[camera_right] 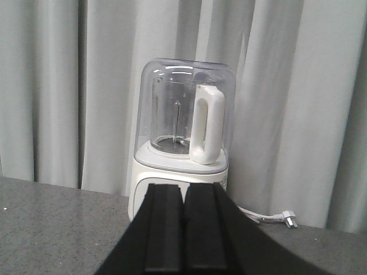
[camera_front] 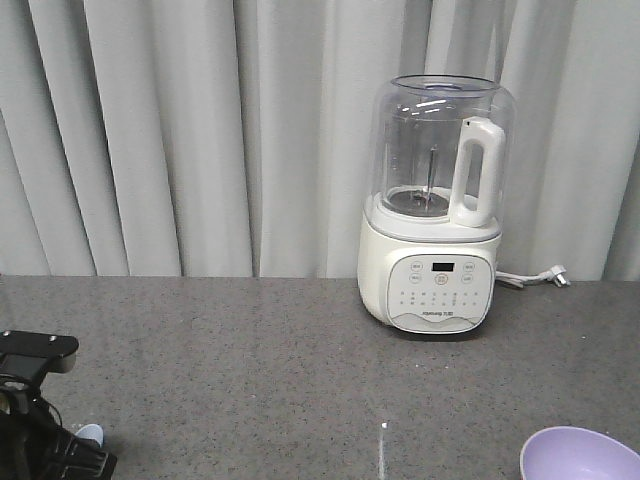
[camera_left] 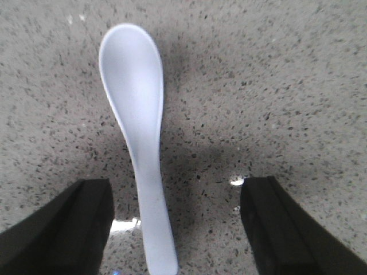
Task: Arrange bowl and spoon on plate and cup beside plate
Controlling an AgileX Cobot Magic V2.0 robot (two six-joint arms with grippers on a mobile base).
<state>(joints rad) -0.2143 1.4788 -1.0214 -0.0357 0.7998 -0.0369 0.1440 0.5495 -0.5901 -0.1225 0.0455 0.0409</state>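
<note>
Two black fingers [camera_left: 63,229] of the left gripper [camera_left: 175,192] were spread wide, at 7 and 5 o'clock in its wrist view. The spoon [camera_left: 140,149] lay flat on the speckled grey countertop [camera_left: 275,86], scoop up toward 11, with its handle running down between the fingers and touching neither. Bare counter showed on both sides of it.

From the front camera I had the left arm [camera_front: 40,420] at 7 o'clock and the bowl [camera_front: 580,455] at 5, cut off by the frame edge, with nothing showing inside it. Open counter sat between them. The blender [camera_front: 435,210] stood at 1 o'clock by the back edge against the curtain [camera_front: 150,130], its jar empty and its plug [camera_front: 555,275] lying beside it.

The right gripper [camera_right: 183,192] was pressed closed on nothing.
</note>
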